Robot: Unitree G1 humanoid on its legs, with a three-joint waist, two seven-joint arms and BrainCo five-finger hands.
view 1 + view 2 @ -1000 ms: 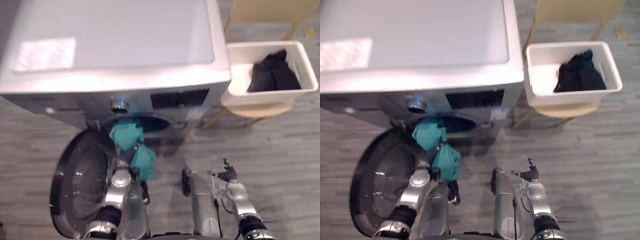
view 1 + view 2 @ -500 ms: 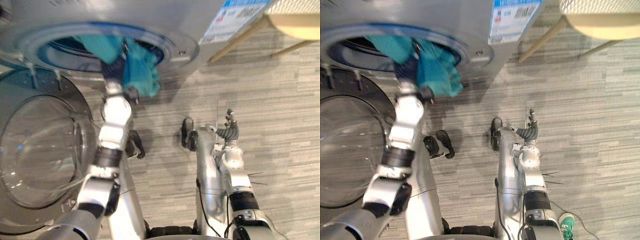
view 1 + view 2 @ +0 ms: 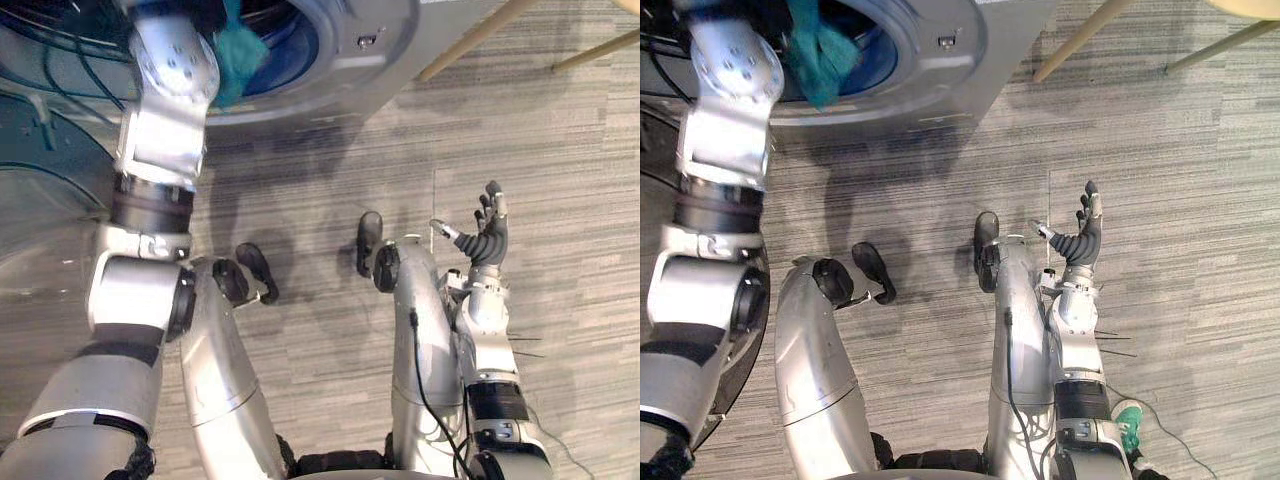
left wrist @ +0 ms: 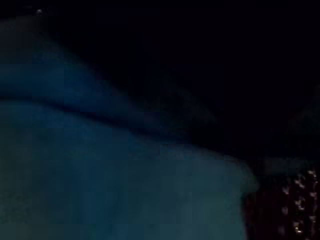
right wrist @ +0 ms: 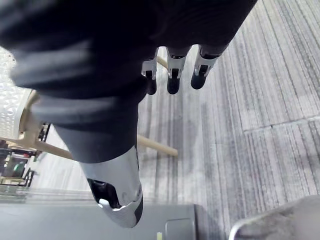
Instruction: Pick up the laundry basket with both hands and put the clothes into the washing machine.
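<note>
Reaching into the washing machine (image 3: 340,60) at the upper left of the frame, the left arm (image 3: 165,90) ends inside the round door opening, where the left hand is hidden behind a teal cloth (image 3: 238,50); whether it grips the cloth cannot be told. Its wrist view is dark, with a bluish fold of cloth close by. The right hand (image 3: 1080,240) hangs over the grey plank floor (image 3: 560,150) at centre right, released, fingers straight and spread, touching nothing. Half a second ago the teal cloth bulged out over the front of the door rim; now most of it lies within the opening. The whole view has shifted too, so the camera has moved. The machine's door (image 3: 40,170) stands open at the left edge. In the right wrist view a white perforated laundry basket (image 5: 7,107) sits on a pale wooden stool (image 5: 155,145); its contents are out of sight.
</note>
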